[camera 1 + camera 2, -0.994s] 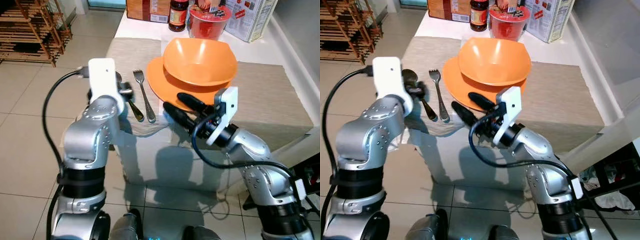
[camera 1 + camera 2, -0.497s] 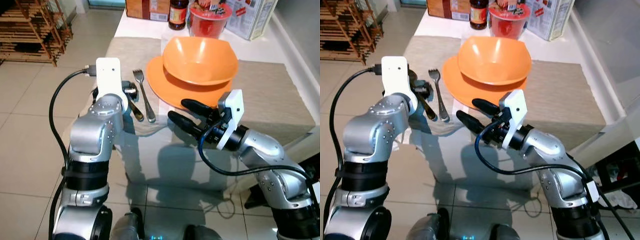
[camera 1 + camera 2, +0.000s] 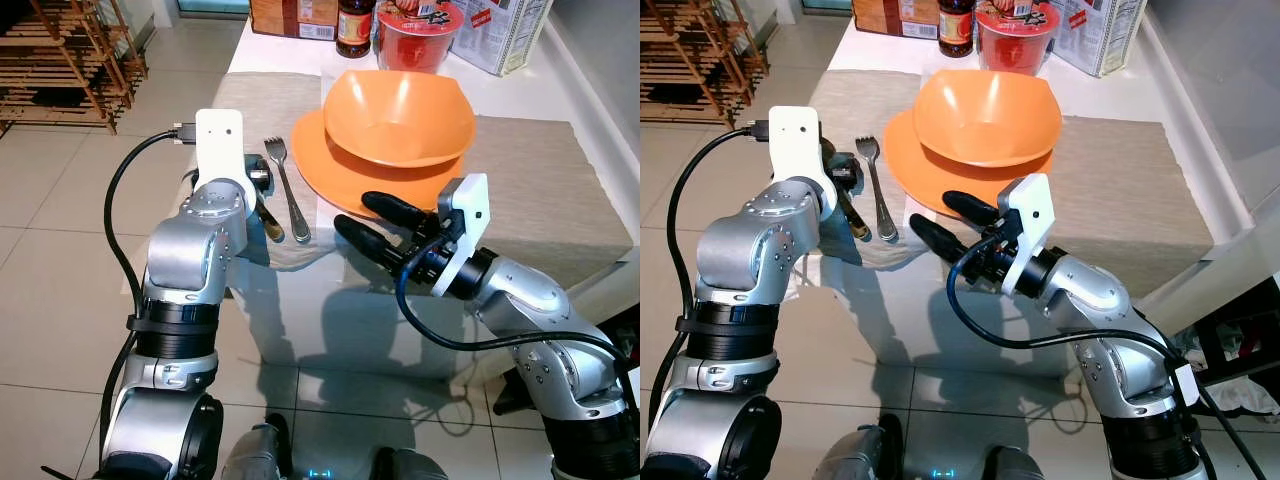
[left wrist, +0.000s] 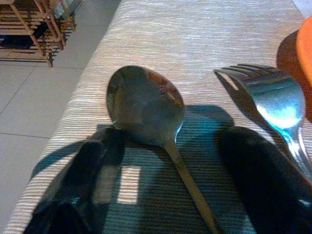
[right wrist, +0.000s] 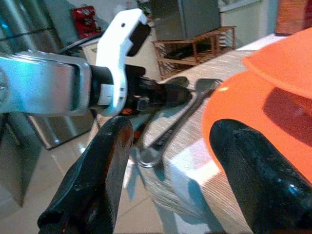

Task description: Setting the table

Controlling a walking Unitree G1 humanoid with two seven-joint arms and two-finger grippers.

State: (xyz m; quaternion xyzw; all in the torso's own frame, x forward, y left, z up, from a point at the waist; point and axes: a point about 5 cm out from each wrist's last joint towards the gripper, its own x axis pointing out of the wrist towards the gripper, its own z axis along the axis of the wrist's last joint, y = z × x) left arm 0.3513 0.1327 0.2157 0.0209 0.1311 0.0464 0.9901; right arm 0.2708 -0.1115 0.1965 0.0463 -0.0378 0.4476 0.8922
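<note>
- Fingers of the left end effector (image 4: pixel 161 185) are spread apart, one on each side of the spoon (image 4: pixel 146 109) handle, gripping nothing.
- Spoon lies flat on the placemat (image 3: pixel 255 100), bowl toward the top of the frame, long axis parallel to the fork (image 3: pixel 287 189) just right of it.
- Right end effector (image 3: pixel 375 225) is open and empty at the orange plate (image 3: pixel 330 175) near edge, centre frame.
- Orange bowl (image 3: pixel 400 115) sits on the plate on the worktop (image 3: pixel 560 95).

Left arm hides the spoon (image 3: pixel 268 222) bowl; fork (image 4: pixel 280 105) fully visible
</note>
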